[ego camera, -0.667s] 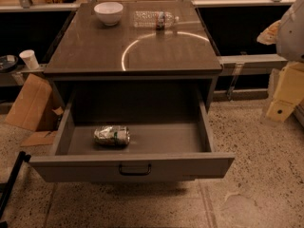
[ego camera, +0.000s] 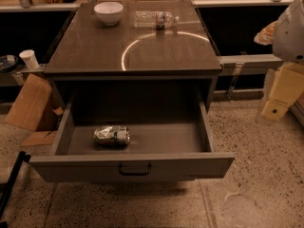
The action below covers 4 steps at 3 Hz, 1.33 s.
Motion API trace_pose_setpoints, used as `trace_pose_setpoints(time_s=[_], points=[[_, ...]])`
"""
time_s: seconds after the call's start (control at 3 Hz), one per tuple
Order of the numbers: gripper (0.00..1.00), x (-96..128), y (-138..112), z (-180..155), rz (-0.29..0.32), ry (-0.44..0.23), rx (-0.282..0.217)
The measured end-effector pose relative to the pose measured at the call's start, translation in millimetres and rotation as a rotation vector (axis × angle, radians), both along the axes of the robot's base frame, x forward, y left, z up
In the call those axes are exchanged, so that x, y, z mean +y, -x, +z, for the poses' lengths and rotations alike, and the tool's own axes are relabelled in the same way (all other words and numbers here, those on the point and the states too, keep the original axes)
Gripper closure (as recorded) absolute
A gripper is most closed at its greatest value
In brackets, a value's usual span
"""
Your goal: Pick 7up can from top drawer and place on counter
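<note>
The 7up can (ego camera: 111, 135), silvery with green markings and dented, lies on its side in the left half of the open top drawer (ego camera: 133, 166). The drawer is pulled out from the grey cabinet and has a small dark bar handle at the front. The counter (ego camera: 95, 51) is dark brown and glossy with a pale ring mark. My gripper (ego camera: 273, 109) hangs at the right edge of the view, over the floor, well to the right of the drawer and apart from the can. Nothing shows in it.
A white bowl (ego camera: 109, 12) and a clear plastic bottle (ego camera: 154, 19) lying on its side sit at the back of the counter. Cardboard pieces (ego camera: 29, 106) lean at the cabinet's left. A white cup (ego camera: 29, 58) stands on a ledge at left. The floor is speckled.
</note>
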State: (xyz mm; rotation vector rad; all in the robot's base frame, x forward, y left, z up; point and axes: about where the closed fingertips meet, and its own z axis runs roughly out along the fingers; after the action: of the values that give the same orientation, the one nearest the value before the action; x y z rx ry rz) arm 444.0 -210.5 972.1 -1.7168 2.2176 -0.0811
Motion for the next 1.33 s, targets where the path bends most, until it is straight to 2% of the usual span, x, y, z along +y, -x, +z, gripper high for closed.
trace_pose_setpoints(time_s=[0.67,1.0,1.33], points=[[0.00,34,-23,-27,0.054,-0.066,0.015],[0.00,59,-37,-48,0.079,-0.126,0.022],[0.00,59,-37,-48,0.079,-0.126,0.022]])
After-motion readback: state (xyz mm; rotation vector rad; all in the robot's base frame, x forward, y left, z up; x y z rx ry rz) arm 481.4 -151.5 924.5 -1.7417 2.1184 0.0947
